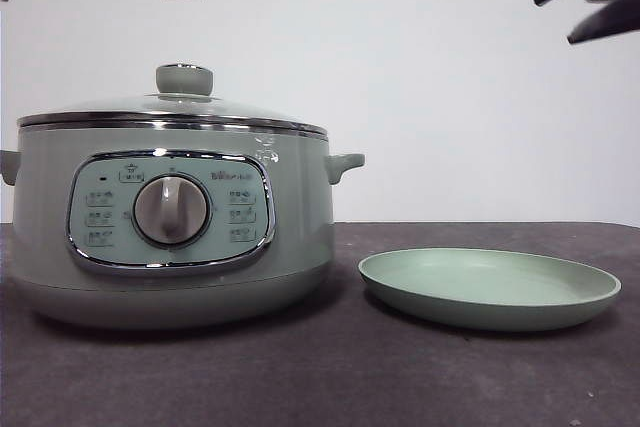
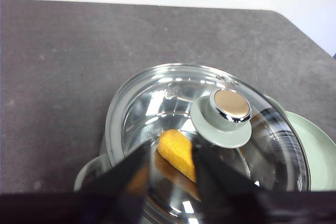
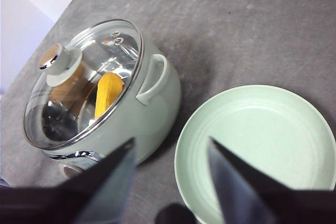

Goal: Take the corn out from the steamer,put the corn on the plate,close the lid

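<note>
The steamer point(image 1: 170, 217) keeps its lid point(image 2: 210, 124) on, knob directly beneath the left gripper point(image 2: 173, 169), open and empty.

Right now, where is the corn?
The corn lies inside the steamer, under the closed glass lid; both wrist views show it through the glass. The plate beside the steamer holds nothing.

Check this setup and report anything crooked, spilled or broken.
Nothing stands out. The lid sits level on the steamer, the corn lies inside it, and the plate rests flat beside it.
</note>
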